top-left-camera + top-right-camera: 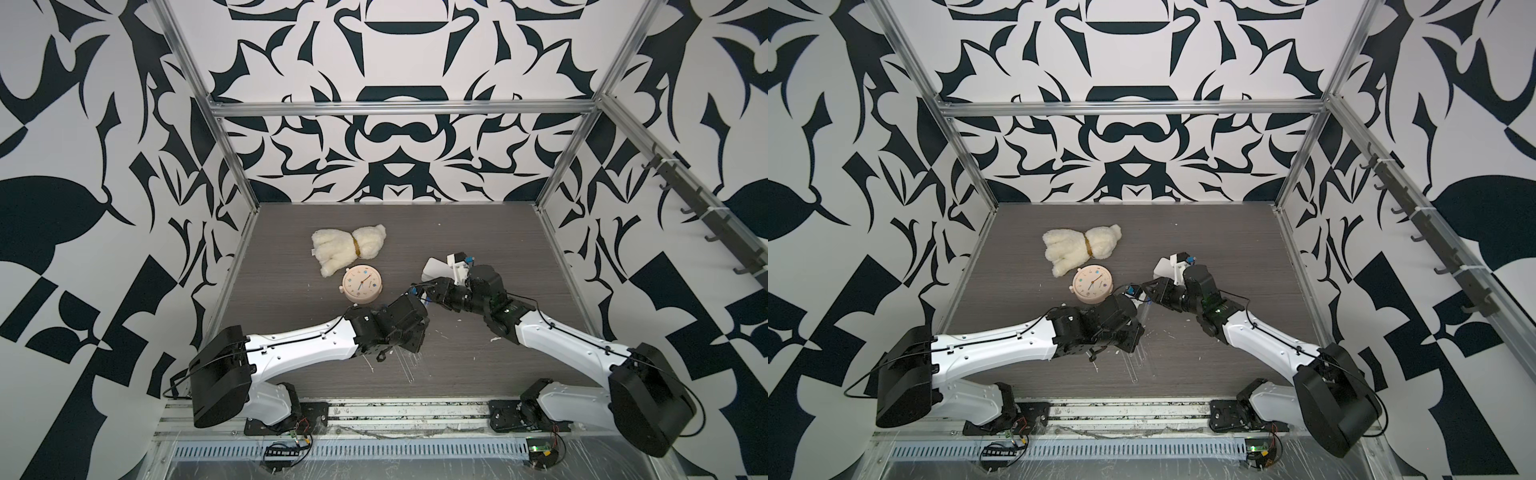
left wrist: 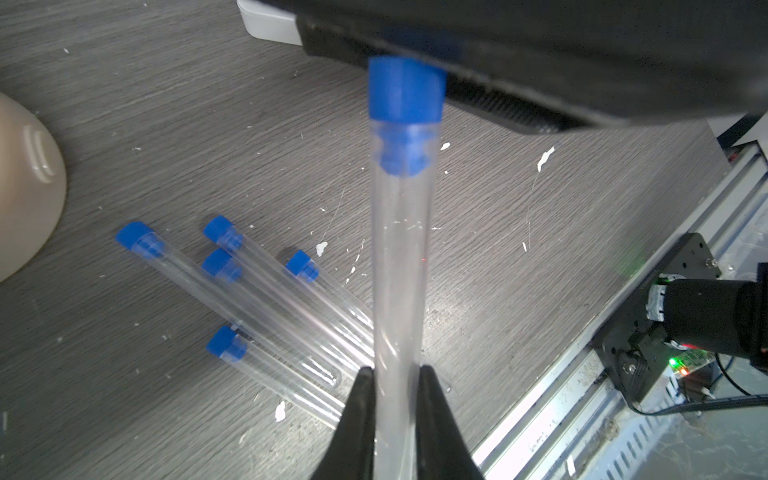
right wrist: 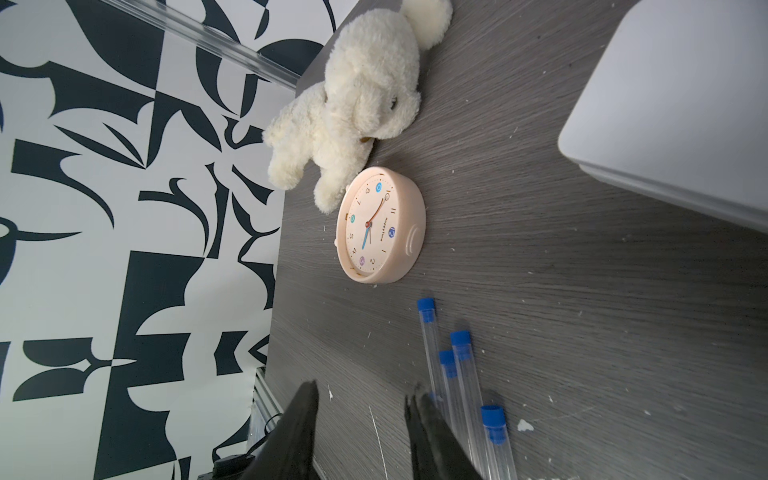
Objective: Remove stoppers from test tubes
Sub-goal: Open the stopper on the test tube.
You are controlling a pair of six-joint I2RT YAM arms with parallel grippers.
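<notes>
One blue stopper [image 2: 405, 89] sits plugged in the mouth of a clear tube [image 2: 401, 270]; the left gripper [image 2: 395, 376] is clamped on that tube near its other end, a finger pressed to each side, and holds it clear of the table [image 2: 540, 249]. In the left wrist view a dark, blurred body lies just beyond the stopper; it looks like the right arm's end, but whether it touches the stopper I cannot tell. The right gripper [image 3: 361, 401] has its jaws apart, and in its own wrist view nothing lies between them.

Five more tubes [image 2: 274, 304] lie flat on the table beneath the held one, close together and roughly parallel, some touching; all five have their stoppers [image 2: 134, 237] in place. In a top view these tubes [image 1: 409, 368] show only faintly, beside the left arm's black wrist.

A clock [image 3: 380, 226] lies face up near the stoppered ends; a plush [image 3: 353, 108] lies just beside it, one paw at the clock's rim; a white box [image 3: 665, 104] stands well apart from both.
</notes>
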